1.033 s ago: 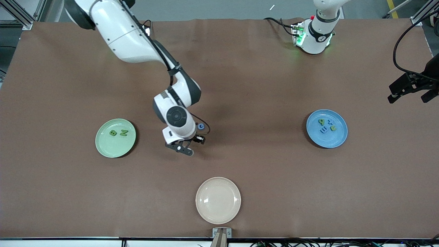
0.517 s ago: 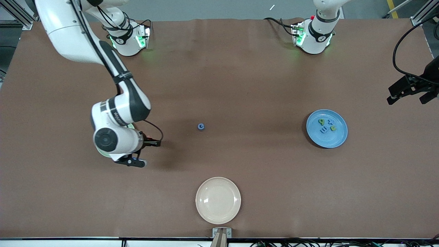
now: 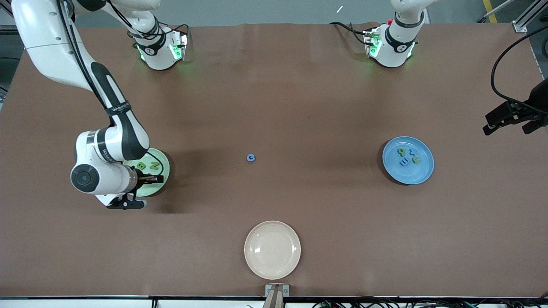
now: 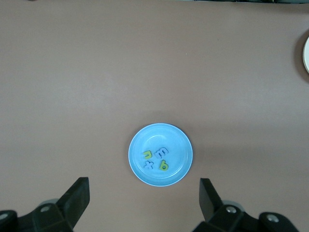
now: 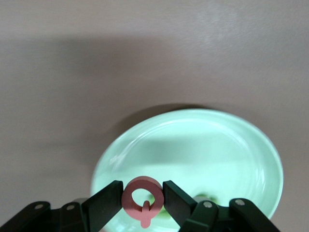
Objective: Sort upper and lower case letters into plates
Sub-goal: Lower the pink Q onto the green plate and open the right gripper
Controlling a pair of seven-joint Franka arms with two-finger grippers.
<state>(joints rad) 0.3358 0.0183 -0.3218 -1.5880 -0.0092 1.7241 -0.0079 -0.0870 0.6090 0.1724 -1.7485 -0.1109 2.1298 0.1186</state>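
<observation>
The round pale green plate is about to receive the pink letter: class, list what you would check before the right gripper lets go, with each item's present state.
1. Pink-red foam letter clamped in the right gripper: ok.
2. Right gripper over the round pale green plate: ok.
3. Bare room left in that plate beside its two green letters: ok.
4. Left gripper open, waiting clear: ok.
5. Small blue letter lying on the brown table, unsorted: not ok.
</observation>
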